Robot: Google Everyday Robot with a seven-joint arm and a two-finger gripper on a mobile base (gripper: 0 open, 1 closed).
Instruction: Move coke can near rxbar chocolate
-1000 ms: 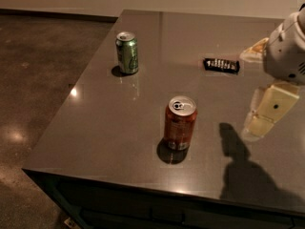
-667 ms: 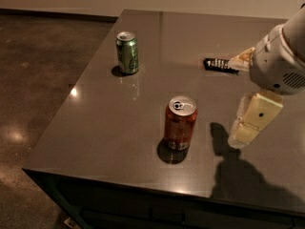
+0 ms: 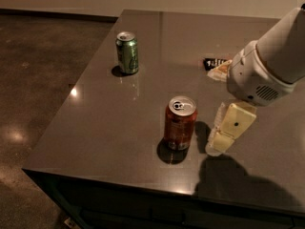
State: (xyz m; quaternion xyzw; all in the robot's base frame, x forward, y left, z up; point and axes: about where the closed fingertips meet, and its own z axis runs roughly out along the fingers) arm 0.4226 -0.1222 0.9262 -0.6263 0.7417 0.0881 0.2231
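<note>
While the coke can (image 3: 180, 123) stands upright on the surface (image 3: 114, 128), the gripper (image 3: 216, 146) hangs just beside it, jaws spread.

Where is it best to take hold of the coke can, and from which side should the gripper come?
Grip the coke can on its round side wall at mid-height, coming from the side where the gripper hangs, just beside it. The can stands upright and apart from other things, so that wall is free.
</note>
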